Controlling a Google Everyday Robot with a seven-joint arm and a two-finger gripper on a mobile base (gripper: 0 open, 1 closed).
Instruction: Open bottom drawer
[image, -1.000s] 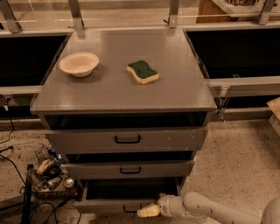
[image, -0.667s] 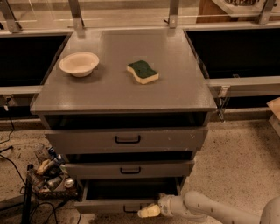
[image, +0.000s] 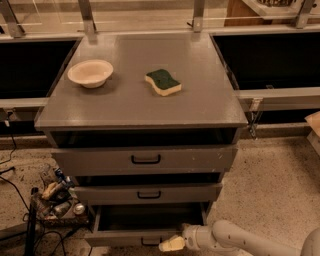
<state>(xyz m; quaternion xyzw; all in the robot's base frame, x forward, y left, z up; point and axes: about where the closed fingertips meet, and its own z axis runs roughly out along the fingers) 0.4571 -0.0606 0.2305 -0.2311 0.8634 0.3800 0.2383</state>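
Note:
A grey cabinet holds three drawers. The bottom drawer (image: 125, 237), the slimmest front, stands pulled out, and its plain grey tray (image: 150, 219) shows from above. Its small black handle (image: 150, 242) sits at the lower edge of the view. My gripper (image: 171, 244) reaches in from the lower right on a white arm, its pale tip just right of that handle, at the drawer front. The top drawer (image: 145, 159) and the middle drawer (image: 148, 193) each stand out only slightly.
On the cabinet top (image: 210, 100) sit a cream bowl (image: 90, 73) and a green and yellow sponge (image: 163, 82). A heap of small clutter and cables (image: 55, 196) lies on the speckled floor left of the cabinet. Dark bays flank it on both sides.

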